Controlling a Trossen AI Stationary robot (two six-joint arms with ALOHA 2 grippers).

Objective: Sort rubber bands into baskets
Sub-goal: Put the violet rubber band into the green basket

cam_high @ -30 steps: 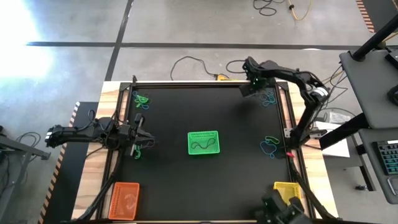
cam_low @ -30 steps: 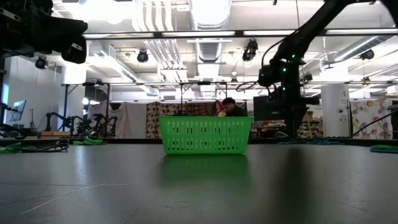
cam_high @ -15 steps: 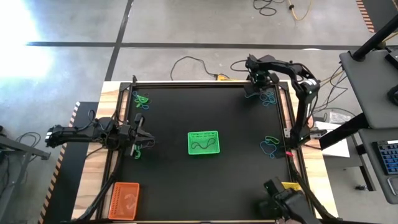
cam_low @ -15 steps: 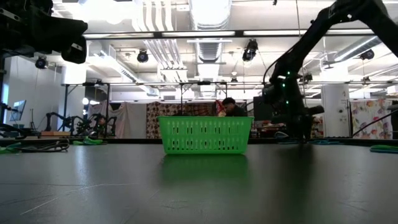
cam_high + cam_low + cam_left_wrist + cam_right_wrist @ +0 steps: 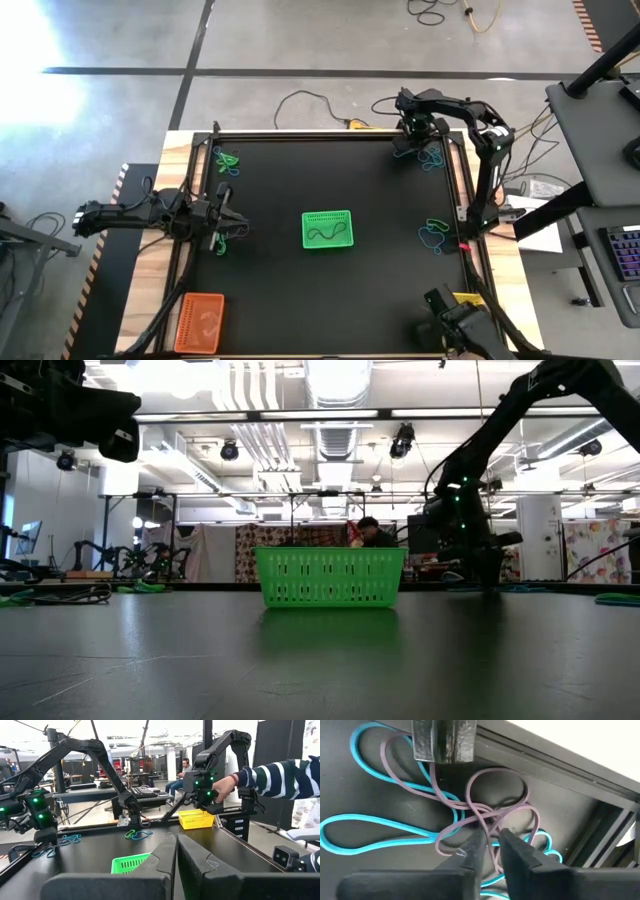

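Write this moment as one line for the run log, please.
right gripper: nearly shut on rubber bands, far right corner | left gripper: shut, waiting at left edge | green basket: mid-table

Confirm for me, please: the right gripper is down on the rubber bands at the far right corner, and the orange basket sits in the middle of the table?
Not quite. The basket in the middle is the green basket, as the high view shows; the orange basket sits at the near left corner. The right gripper is indeed down on the rubber bands at the far right corner.
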